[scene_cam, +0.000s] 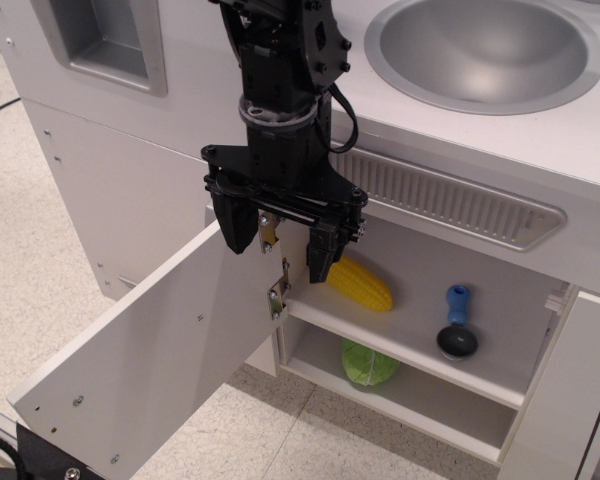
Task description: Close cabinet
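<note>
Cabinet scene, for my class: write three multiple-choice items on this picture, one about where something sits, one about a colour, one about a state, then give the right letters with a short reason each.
1. Where does the corn lie?
A. on the cabinet's upper shelf
B. in the sink
C. on the floor

2. What colour is the round item on the lower shelf?
A. red
B. green
C. blue

3. How does the cabinet door stand?
A. shut flat
C. taken off its hinges
B. swung wide open

Answers:
1 A: the corn rests on the upper shelf of the cabinet, left of a blue-handled tool.
2 B: the lettuce-like ball under the shelf board is green.
3 B: the door hangs out to the left from its hinge, with both shelves in plain view; the gripper is above that hinge, jaws apart.
</note>
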`<action>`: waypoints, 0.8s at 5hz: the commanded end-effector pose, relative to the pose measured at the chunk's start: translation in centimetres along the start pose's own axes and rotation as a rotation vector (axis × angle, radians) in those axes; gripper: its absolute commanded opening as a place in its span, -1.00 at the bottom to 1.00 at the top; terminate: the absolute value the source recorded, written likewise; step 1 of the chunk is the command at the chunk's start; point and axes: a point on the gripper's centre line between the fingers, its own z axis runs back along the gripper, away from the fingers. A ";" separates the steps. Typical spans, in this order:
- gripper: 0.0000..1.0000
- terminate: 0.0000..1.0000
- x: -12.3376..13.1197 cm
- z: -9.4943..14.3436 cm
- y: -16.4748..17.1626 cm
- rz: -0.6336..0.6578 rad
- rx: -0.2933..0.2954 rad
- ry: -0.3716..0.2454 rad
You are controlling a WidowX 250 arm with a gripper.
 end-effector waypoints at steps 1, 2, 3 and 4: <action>1.00 -1.00 0.0 0.0 0.0 0.000 0.000 0.000; 1.00 -1.00 -0.8 0.6 2.5 -0.028 0.026 -0.036; 1.00 -1.00 -0.9 0.7 4.8 -0.036 0.053 -0.064; 1.00 -1.00 -0.9 0.4 7.1 -0.043 0.062 -0.100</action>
